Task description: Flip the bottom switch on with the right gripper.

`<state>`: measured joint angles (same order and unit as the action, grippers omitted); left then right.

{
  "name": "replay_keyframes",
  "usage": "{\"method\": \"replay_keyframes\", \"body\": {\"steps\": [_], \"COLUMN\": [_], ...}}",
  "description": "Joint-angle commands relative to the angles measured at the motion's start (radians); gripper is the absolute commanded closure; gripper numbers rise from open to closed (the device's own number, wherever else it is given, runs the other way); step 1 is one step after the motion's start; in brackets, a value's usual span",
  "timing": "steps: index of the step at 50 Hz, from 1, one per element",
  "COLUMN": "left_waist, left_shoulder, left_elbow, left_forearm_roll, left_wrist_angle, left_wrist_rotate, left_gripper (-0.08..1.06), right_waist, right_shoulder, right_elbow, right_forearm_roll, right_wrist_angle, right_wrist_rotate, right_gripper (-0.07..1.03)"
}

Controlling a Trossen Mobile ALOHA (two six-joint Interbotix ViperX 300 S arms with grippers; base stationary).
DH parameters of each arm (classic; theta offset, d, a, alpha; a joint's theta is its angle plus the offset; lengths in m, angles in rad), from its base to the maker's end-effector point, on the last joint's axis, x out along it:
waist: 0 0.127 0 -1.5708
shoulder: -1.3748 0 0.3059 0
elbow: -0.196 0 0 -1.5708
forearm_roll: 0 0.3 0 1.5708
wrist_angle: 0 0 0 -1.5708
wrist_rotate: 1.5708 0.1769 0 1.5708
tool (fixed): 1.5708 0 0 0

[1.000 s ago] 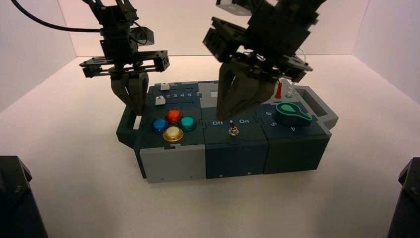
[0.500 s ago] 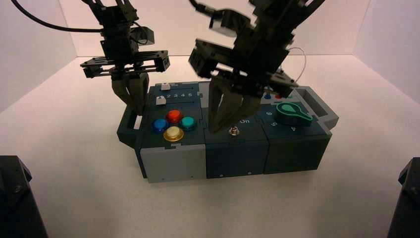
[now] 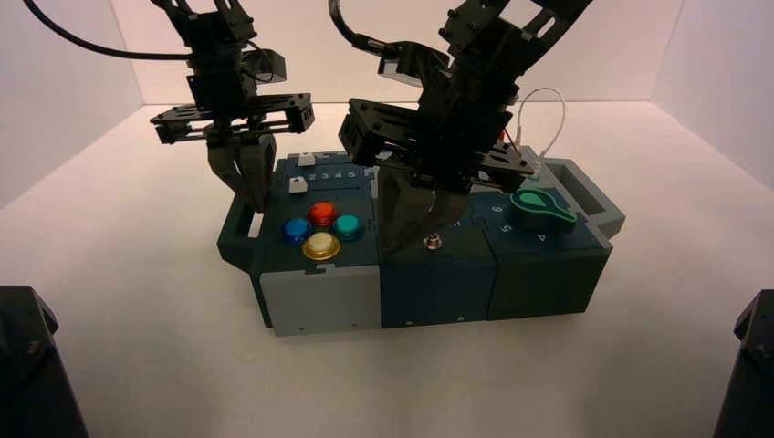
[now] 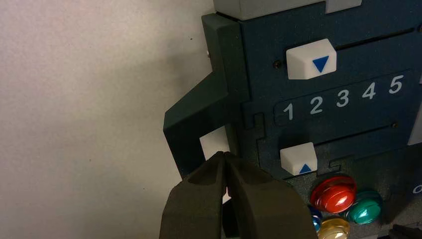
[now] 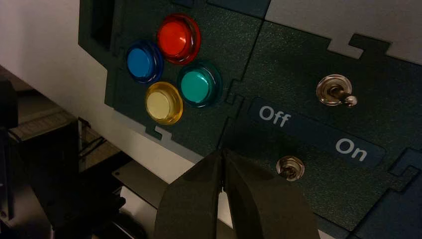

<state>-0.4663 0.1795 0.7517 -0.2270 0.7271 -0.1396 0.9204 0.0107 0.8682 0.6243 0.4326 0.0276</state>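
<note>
Near the box's front edge, the bottom switch [image 5: 290, 168] sits just beside the right gripper [image 5: 223, 155], fingers pressed together and empty; its lever is hard to make out. Farther back, the left gripper [image 3: 246, 187] hangs closed, empty, over the box's left handle [image 4: 196, 124].

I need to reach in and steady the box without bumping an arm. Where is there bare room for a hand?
Free: the white table in front of the dark box, and beyond its right-end handle. Crowded: the closed black right gripper sits by the tiny silver bottom switch; the closed left gripper hangs over the left handle.
</note>
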Motion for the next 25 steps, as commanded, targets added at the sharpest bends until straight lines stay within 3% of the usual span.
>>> {"method": "replay_keyframes", "body": {"steps": [1, 25], "left_waist": [-0.026, -0.026], "left_shoulder": [0.100, 0.117], "left_elbow": [0.002, -0.003], "left_forearm_roll": [0.006, 0.008], "left_wrist_angle": [-0.103, -0.109], "left_wrist_rotate": [0.051, 0.061], "left_gripper": [1.01, 1.01], "right_waist": [-0.017, -0.066], "right_shoulder": [-0.020, -0.029], "right_elbow": [-0.014, -0.023], "right_forearm_roll": [-0.005, -0.028], "right_wrist_angle": [-0.005, 0.009], "right_wrist_rotate": [0.006, 0.002], "right_gripper": [0.99, 0.99]}}
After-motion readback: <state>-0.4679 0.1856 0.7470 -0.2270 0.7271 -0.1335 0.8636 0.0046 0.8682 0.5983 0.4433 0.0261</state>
